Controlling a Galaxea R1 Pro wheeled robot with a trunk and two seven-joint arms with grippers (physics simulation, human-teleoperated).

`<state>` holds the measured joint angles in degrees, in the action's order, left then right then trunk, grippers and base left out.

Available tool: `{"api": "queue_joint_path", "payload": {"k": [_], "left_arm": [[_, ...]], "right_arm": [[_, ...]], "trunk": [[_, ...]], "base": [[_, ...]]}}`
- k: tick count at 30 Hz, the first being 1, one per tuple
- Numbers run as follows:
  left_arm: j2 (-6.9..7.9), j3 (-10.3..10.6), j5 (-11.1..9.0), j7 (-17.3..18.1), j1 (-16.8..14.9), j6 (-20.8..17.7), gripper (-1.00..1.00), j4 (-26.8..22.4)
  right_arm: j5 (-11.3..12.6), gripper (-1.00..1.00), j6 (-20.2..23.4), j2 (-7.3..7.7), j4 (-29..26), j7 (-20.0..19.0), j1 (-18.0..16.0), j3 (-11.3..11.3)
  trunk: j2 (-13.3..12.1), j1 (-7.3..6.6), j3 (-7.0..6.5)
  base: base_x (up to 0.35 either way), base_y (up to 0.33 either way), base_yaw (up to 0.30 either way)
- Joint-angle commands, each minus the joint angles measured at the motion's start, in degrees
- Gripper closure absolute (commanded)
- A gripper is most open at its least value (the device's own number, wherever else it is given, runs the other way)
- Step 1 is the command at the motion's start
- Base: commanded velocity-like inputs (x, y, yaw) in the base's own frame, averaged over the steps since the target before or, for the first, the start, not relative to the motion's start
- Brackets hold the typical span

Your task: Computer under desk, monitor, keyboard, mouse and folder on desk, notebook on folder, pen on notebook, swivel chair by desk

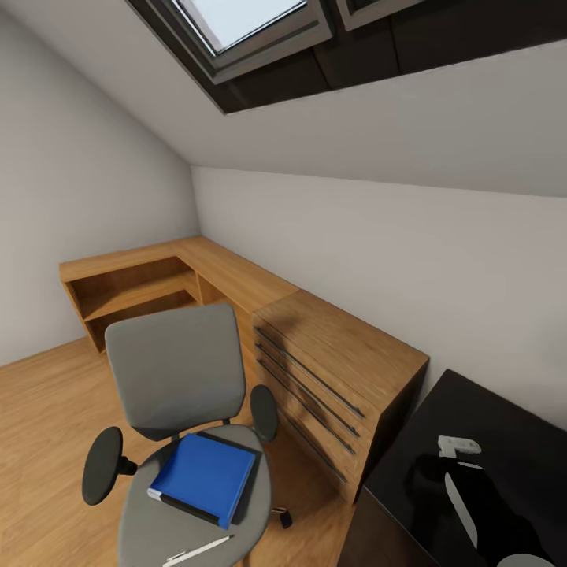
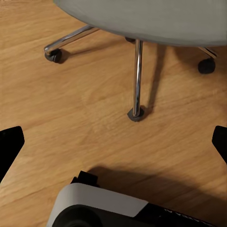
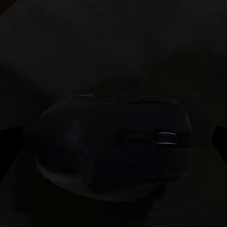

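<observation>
The grey swivel chair (image 1: pixel 175 368) stands on the wooden floor with the blue folder (image 1: pixel 206 477) lying on its seat. The pale pen (image 1: pixel 197 550) lies at the seat's front edge. The glossy black desk (image 1: pixel 508 425) is at the lower right, with my right gripper (image 1: pixel 441 470) just above its top. In the right wrist view the black mouse (image 3: pixel 113 158) sits dimly lit between the open fingers of that gripper (image 3: pixel 113 142). My left gripper (image 2: pixel 113 142) hangs open over the floor near the chair's chrome base (image 2: pixel 137 75). Monitor, keyboard, computer and notebook are out of view.
A light wooden dresser (image 1: pixel 339 354) with long dark handles stands between the chair and the desk. A low wooden shelf unit (image 1: pixel 142 283) runs along the far corner under the sloped ceiling. The robot's base (image 2: pixel 99 208) is close to the chair's castors.
</observation>
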<state>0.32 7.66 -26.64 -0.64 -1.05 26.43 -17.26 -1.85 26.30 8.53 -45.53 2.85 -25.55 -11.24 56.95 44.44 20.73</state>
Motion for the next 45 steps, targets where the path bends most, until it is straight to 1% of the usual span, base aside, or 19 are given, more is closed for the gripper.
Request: {"api": "queue_joint_path", "payload": {"k": [1,7,42,43,45], "left_arm": [[0.03,0.43,-0.52,-0.07,-0.05,0.28,-1.0,0.03],[0.03,0.43,-0.52,-0.07,-0.03,0.41,-1.0,0.03],[0.03,0.43,-0.52,-0.07,-0.07,0.42,-1.0,0.03],[0.03,0.43,-0.52,-0.07,-0.08,0.41,-1.0,0.03],[0.03,0.43,-0.52,-0.07,-0.08,0.4,-1.0,0.03]], "right_arm": [[-0.18,-1.0,0.33,-0.01,-0.09,0.05,-0.03,-0.01],[-0.19,-1.0,0.33,-0.01,-0.09,0.05,-0.03,-0.01],[-0.24,-1.0,0.38,-0.01,-0.07,0.05,-0.03,-0.01],[-0.25,1.0,0.36,-0.01,-0.06,0.05,-0.03,-0.01],[-0.25,1.0,0.38,-0.01,-0.05,0.05,-0.03,-0.01]], "trunk": [[0.46,0.23,0.25],[2.87,1.55,1.33],[2.87,1.55,1.33],[2.87,1.55,1.33],[2.87,1.55,1.33]], "base": [[0.0,0.0,0.0],[0.0,0.0,0.0],[0.0,0.0,0.0],[0.0,0.0,0.0],[0.0,0.0,0.0]]}}
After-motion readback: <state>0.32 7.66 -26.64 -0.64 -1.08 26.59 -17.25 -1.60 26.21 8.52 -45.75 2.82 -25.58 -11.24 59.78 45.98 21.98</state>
